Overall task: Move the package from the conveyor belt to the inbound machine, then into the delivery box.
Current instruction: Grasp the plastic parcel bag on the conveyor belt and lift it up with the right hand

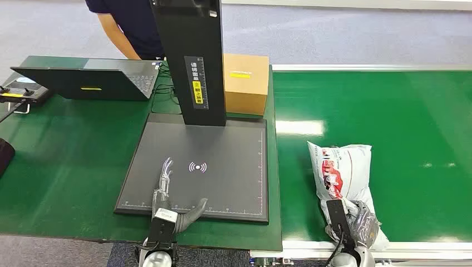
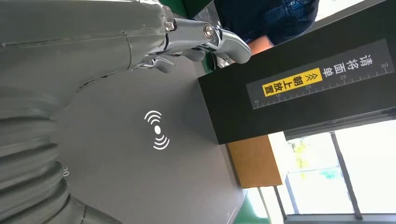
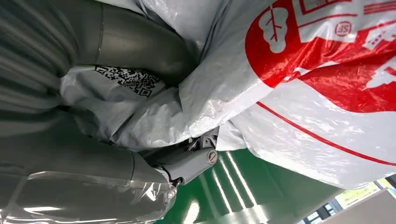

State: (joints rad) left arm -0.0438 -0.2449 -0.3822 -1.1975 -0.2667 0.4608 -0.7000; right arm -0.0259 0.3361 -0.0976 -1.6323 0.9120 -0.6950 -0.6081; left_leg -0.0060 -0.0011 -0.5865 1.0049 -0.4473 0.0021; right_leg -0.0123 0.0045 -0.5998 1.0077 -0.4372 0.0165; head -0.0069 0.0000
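Gripping the package (image 1: 339,169) with our right hand (image 1: 356,219) down at the lower right of the head view, we've got the near end of the white-and-red plastic bag bunched up in our fingers (image 3: 191,163), pretty crumpled there. The bag is held up above the green conveyor belt (image 1: 401,122), right by the belt's left edge. Our left hand (image 1: 170,200) is low in the middle of the frame, open with fingers spread and holding nothing, over the dark grey scanner pad (image 1: 222,144). A black post (image 1: 192,55) stands at the pad's far edge, with a cardboard box (image 1: 246,82) just right of it. Upper left we see a laptop (image 1: 94,80) and a person (image 1: 131,25) behind it.
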